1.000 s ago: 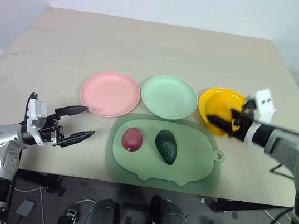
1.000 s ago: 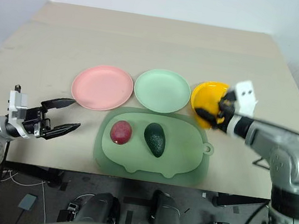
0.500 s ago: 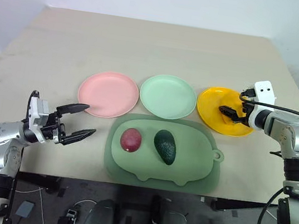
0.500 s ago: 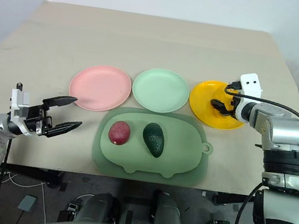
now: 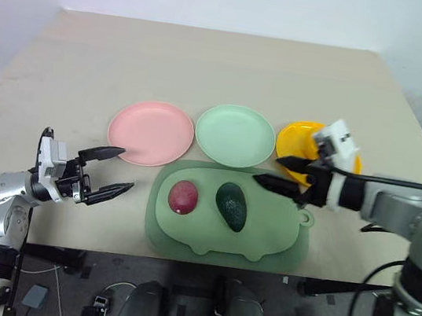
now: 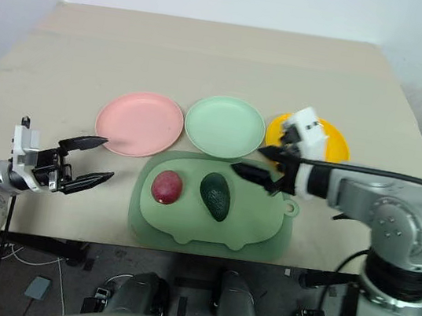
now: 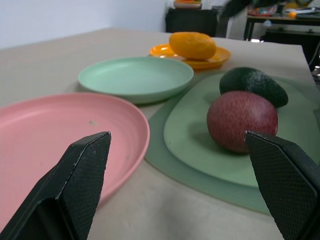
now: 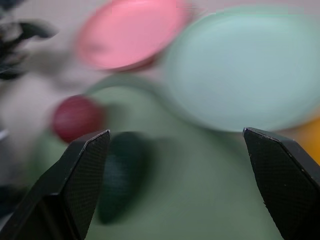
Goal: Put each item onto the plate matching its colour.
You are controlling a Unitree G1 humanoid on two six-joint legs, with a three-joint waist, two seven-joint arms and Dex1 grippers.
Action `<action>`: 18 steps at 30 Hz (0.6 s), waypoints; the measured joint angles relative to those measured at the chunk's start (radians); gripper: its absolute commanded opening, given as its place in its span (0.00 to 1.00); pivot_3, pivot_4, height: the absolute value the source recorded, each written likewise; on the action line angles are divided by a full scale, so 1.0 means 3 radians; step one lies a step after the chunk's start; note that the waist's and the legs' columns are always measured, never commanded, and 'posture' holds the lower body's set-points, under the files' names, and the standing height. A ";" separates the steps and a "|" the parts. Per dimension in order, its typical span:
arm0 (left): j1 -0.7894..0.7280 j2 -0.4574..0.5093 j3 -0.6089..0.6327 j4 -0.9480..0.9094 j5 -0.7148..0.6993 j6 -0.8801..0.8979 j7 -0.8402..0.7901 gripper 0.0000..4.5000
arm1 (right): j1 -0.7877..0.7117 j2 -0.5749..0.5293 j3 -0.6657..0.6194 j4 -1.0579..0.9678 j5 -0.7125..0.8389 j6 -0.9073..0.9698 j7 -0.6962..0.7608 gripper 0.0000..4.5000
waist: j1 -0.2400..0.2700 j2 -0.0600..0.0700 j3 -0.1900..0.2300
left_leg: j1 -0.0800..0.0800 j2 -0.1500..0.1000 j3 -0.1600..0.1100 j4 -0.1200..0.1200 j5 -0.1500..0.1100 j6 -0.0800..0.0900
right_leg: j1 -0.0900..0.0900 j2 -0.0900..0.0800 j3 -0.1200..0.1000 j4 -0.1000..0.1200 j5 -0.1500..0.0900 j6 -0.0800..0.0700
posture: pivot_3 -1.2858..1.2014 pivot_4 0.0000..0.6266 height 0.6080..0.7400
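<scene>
- Head views: three plates stand in a row on the beige desk (image 5: 208, 70): the pink plate (image 5: 151, 132), the mint green plate (image 5: 236, 135) and the yellow-orange plate (image 5: 297, 139), which the right arm partly hides.
- Just in front of the plates lies the pale green mat (image 5: 264, 229), with the red-purple fruit (image 5: 183, 197) and the dark green avocado (image 5: 231, 206) side by side on it, a small gap between them.
- The left gripper (image 5: 111, 169) hovers over the desk to the left of the mat, fingers spread apart and empty.
- The right gripper (image 5: 282, 174) sits over the mat's right rear part near the avocado, fingers parted, holding nothing.
- Left wrist view: the yellow oval fruit (image 7: 192, 45) rests on the yellow-orange plate; the red-purple fruit is in front of the avocado on the mat.
- Right wrist view: blurred; the avocado (image 8: 122, 170) and the red-purple fruit (image 8: 75, 117) lie below the open fingers (image 8: 75, 190).
</scene>
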 measured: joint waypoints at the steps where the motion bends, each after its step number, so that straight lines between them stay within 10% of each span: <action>1: 0.0000 0.0000 0.0000 0.0021 0.0002 -0.0002 -0.0009 1.00 | 0.0002 0.0103 0.0006 -0.0047 0.0017 0.0063 -0.0106 0.99 | 0.0002 0.0000 0.0000 | -0.0001 -0.0002 0.0000 0.0000 0.0000 0.0000 | 0.0000 -0.0002 0.0000 0.0000 0.0000 0.0000 | 0.52 0.24 0.95; 18: 0.0051 -0.0025 -0.0061 0.0061 0.0041 -0.0028 -0.0020 1.00 | 0.0297 0.0596 0.0604 -0.0068 0.0065 0.0104 -0.1103 0.99 | -0.0006 -0.0001 -0.0001 | 0.0000 -0.0004 -0.0001 0.0000 0.0000 0.0001 | 0.0001 0.0000 0.0000 -0.0001 0.0000 0.0000 | 0.52 0.24 0.95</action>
